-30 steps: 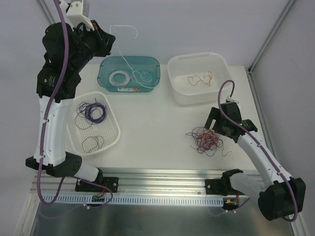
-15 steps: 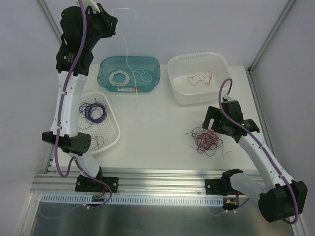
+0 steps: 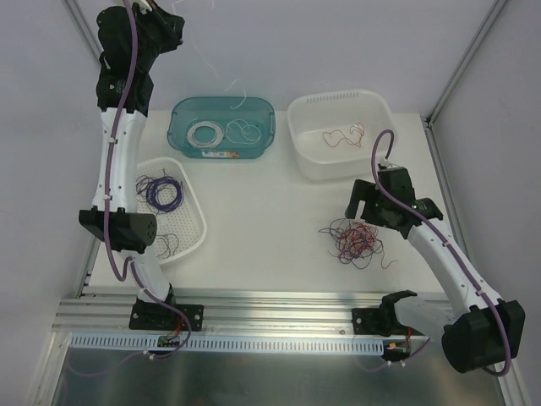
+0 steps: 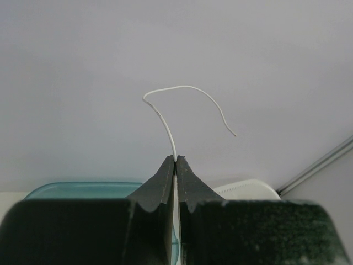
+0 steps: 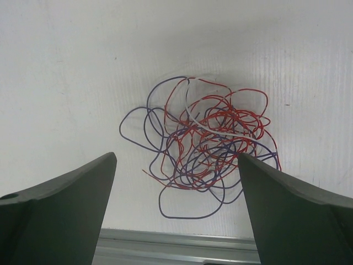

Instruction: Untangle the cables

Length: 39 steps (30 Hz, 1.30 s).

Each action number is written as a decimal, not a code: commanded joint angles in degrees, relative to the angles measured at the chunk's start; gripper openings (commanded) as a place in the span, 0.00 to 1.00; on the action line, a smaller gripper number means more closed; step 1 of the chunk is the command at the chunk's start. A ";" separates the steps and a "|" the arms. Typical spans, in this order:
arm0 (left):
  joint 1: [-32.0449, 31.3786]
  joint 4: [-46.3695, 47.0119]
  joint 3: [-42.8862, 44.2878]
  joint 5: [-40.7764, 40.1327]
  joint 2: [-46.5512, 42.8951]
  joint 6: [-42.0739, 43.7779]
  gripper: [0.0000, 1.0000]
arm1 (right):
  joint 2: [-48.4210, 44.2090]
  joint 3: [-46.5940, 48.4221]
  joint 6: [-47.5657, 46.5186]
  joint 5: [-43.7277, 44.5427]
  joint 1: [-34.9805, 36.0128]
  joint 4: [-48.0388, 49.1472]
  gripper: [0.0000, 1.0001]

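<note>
Tangle of cables lay on table, lower right of centre. Basket sat at left edge, tub top centre, bin just right of tub. All three had strands inside. Single cable sat pinched in left gripper, upper left, above tub.

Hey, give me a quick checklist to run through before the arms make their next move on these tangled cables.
1. Left gripper, jaws shut on white wire: ok.
2. That wire clear of the clump: ok.
3. Wire's lower end inside teal bin: cannot tell.
4. Right gripper, jaws open over the clump: ok.
5. Clump fully sorted: not ok; red, purple and white strands are tangled together.
</note>
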 commanded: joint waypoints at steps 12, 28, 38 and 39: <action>1.92 9.37 -10.47 4.48 16.04 -2.30 0.00 | 4.31 2.44 -0.84 -1.22 -0.21 1.16 0.97; 0.69 8.67 -27.43 17.41 15.63 -2.13 0.32 | 8.44 2.44 -1.28 0.79 -0.30 0.99 0.97; -0.54 8.15 -47.90 20.57 -7.81 -3.27 0.99 | 12.56 -0.28 0.74 5.63 -0.65 1.42 0.99; -0.89 7.71 -50.79 19.96 -9.59 -3.10 0.99 | 13.18 -0.64 0.92 5.72 -0.65 2.03 0.99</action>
